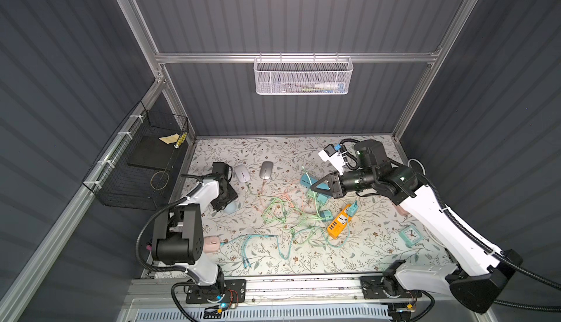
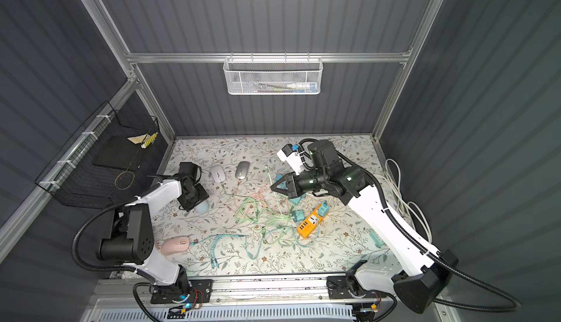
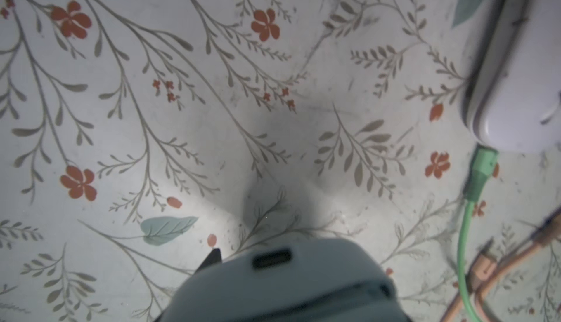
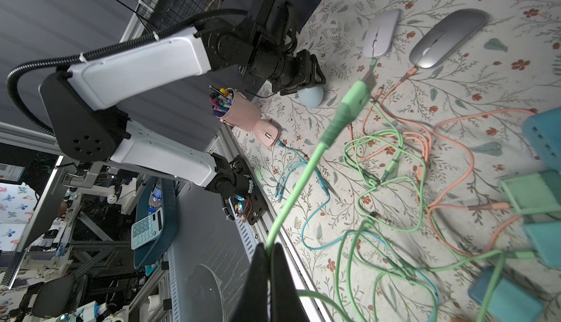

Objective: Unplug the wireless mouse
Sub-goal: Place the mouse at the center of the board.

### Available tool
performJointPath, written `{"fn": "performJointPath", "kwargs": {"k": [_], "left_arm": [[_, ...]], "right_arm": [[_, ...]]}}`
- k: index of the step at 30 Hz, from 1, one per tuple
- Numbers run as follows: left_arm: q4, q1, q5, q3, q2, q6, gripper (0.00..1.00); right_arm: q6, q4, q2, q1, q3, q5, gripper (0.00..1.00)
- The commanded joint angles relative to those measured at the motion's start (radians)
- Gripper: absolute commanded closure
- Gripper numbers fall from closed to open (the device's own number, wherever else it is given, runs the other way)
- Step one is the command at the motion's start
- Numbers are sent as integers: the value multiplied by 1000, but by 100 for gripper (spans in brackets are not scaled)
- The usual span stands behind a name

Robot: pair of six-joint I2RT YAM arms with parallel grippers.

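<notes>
The wireless mouse (image 1: 233, 207) is pale blue and lies on the floral mat at the left. My left gripper (image 1: 226, 203) is shut across its sides. In the left wrist view the mouse (image 3: 282, 287) fills the near edge, and its charging port (image 3: 271, 259) shows dark and empty. One black fingertip (image 3: 213, 258) shows beside it. My right gripper (image 4: 268, 252) is shut on a green cable (image 4: 306, 168). It holds the cable in the air over the middle of the mat, and the plug (image 4: 349, 108) points free, well apart from the mouse (image 4: 311, 96).
A lilac mouse (image 1: 242, 173) with a green lead, a grey mouse (image 1: 266, 170) with a pink lead and a pink mouse (image 1: 211, 243) with a teal lead lie nearby. Tangled cables, teal chargers (image 1: 306, 181) and an orange power strip (image 1: 340, 225) fill the middle. A teal clock (image 1: 409, 235) sits right.
</notes>
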Motion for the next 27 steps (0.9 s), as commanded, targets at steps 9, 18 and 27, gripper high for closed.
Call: {"fn": "performJointPath", "kwargs": {"k": [9, 18, 27], "left_arm": [[-45, 45, -25, 31, 25, -75, 0], [13, 3, 135, 19, -111, -25, 0], [237, -156, 302, 36, -238, 82, 0]], "right_arm": [[-15, 7, -92, -29, -151, 62, 100], [-38, -14, -80, -25, -216, -45, 100], [62, 115, -153, 149, -352, -125, 100]]}}
